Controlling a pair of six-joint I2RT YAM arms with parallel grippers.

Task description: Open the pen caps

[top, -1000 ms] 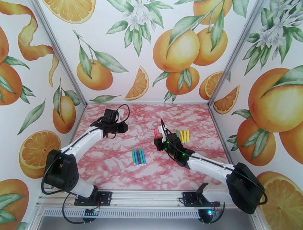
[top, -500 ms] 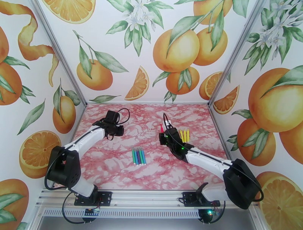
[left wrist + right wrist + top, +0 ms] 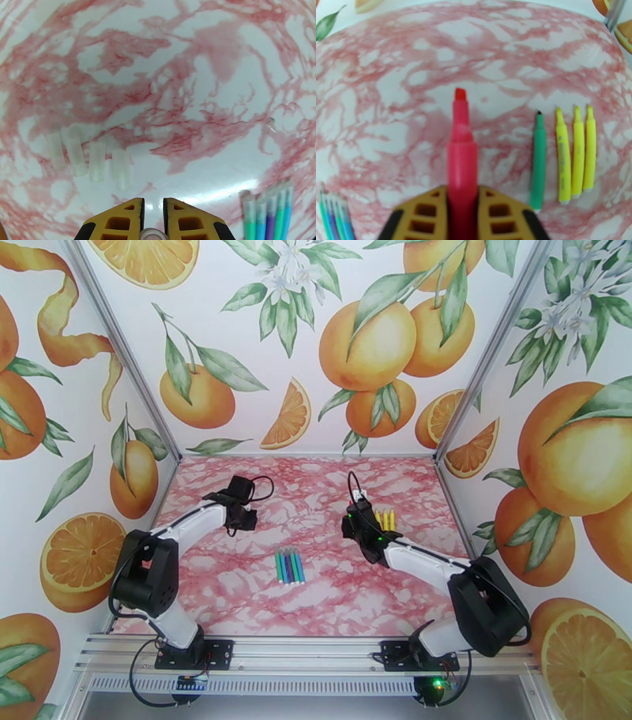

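Top view: capped pens (image 3: 289, 566) lie at six o'clock. Left wrist: left gripper (image 3: 153, 203), jaws narrow, pinches a clear cap (image 3: 152, 234); dropped, it could scatter four loose caps (image 3: 97, 162) at eight o'clock. Right wrist: right gripper (image 3: 462, 193) clamps the uncapped red marker (image 3: 461, 158); its tip could smear the table (image 3: 395, 98).

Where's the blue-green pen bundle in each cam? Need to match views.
Top external: pen bundle at table centre, between the two arms.
Left wrist: bottom right corner, capped ends pointing up.
Right wrist: bottom left corner, cut by the frame edge.
Shared landmark: the pink marbled table.
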